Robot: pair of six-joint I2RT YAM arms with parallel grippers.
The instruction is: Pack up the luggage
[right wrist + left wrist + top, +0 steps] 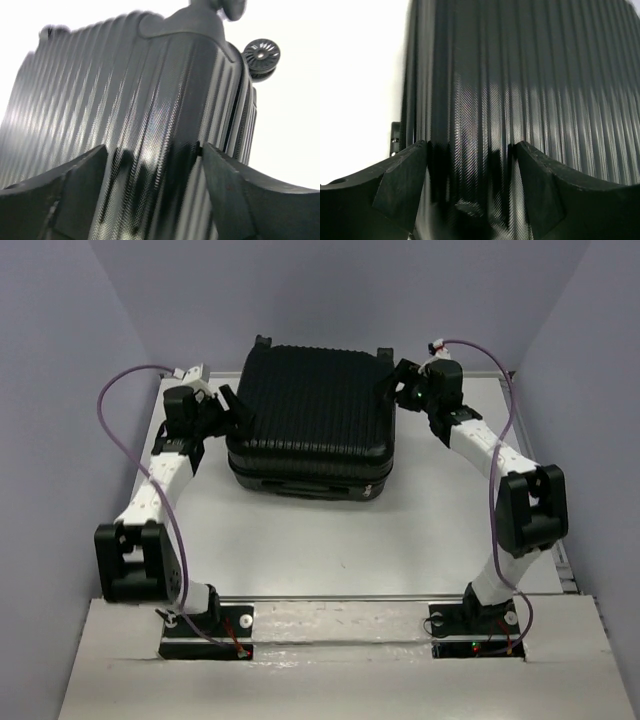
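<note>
Top external shows you the luggage (312,420), a glossy black ribbed shell with rounded corners, flat on the table (330,550). Left wrist: your left gripper (470,150) stands spread, ridged shell filling the gap. Right wrist: your right gripper (152,150) likewise spread, a caster wheel (261,54) beyond, upper right.

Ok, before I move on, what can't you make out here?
Inside of the luggage: hidden in every view by its shut shell.
Whether the left gripper or right gripper touches the shell: black on black from above, too close in the wrist views.
Seam: top view, too small and dark to tell if zipped.
Caster at the top edge: right wrist, blurred and cut off.
</note>
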